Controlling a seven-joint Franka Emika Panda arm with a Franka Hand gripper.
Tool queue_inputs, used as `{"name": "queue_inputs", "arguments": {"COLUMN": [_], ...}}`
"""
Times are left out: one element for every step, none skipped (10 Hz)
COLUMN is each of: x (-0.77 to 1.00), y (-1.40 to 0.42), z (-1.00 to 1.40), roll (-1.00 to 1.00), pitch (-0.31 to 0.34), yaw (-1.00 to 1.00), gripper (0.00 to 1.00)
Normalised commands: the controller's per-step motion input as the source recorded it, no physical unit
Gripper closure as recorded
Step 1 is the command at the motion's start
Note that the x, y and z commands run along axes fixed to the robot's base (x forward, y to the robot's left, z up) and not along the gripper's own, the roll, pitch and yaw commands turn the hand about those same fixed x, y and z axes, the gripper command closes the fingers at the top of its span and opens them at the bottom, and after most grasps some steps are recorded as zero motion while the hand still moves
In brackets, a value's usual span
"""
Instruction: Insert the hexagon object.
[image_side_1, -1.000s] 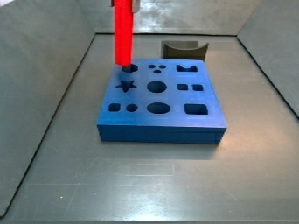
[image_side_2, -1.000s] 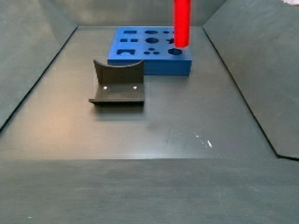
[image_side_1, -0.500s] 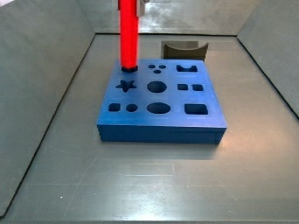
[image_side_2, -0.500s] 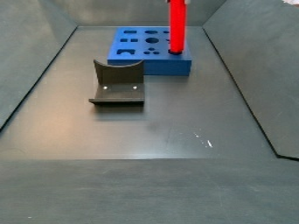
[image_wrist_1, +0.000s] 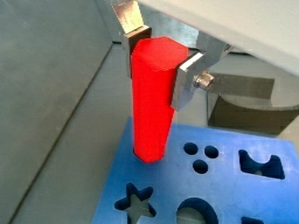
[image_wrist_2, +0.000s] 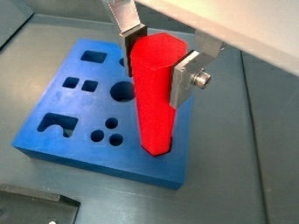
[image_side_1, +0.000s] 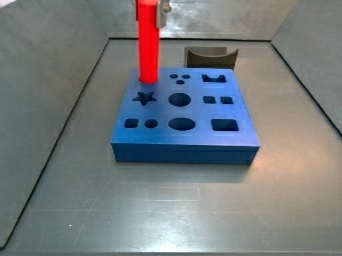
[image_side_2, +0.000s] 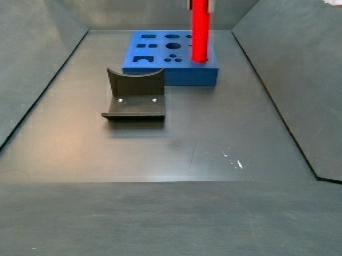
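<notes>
The hexagon object, a long bright red prism (image_side_1: 148, 45), stands upright in my gripper (image_wrist_1: 162, 54), which is shut on its upper end. Silver fingers (image_wrist_2: 184, 77) press its opposite faces in both wrist views. Its lower end (image_wrist_1: 147, 154) meets the top of the blue block (image_side_1: 187, 125) at a hole near one far corner, beside the star hole (image_side_1: 143, 98). I cannot tell how deep it sits. In a side view (image_side_2: 199, 30) the rod rises from the block's right end (image_side_2: 201, 72). The gripper is mostly cut off above both side views.
The dark fixture with a curved notch stands on the floor beyond the block (image_side_1: 210, 55) in a side view, nearer than the block (image_side_2: 134, 95) in a side view. Grey walls (image_side_1: 54, 120) slope up round the floor. The block has several other shaped holes (image_wrist_2: 117, 90).
The rod has moved a little sideways over the block's corner and come down; its lower end now sits at the corner hole. The grip is unchanged.
</notes>
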Motion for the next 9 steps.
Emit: {"name": "queue_inputs", "arguments": {"x": [0.09,0.02,0.0,-0.07,-0.05,-0.08,-0.05,0.0,0.0], "y": [0.04,0.04,0.0,-0.31,-0.42,-0.43,0.0,0.0,0.0], "z": [-0.48,-0.53,-0.58,-0.6,-0.39,-0.21,0.0,0.0,0.0], "roll": [0.0,-0.01,0.0,0.06,0.03,0.06,0.0,0.0,0.01], "pitch": [-0.213,-0.283,-0.31,-0.243,-0.107,-0.056,-0.036,0.023,0.0], "yaw": [-0.24,-0.21,-0.13,0.0,0.12,0.15,0.07,0.0,0.0], "gripper": [1.0,1.0,1.0,1.0,1.0,1.0,1.0,1.0,1.0]}}
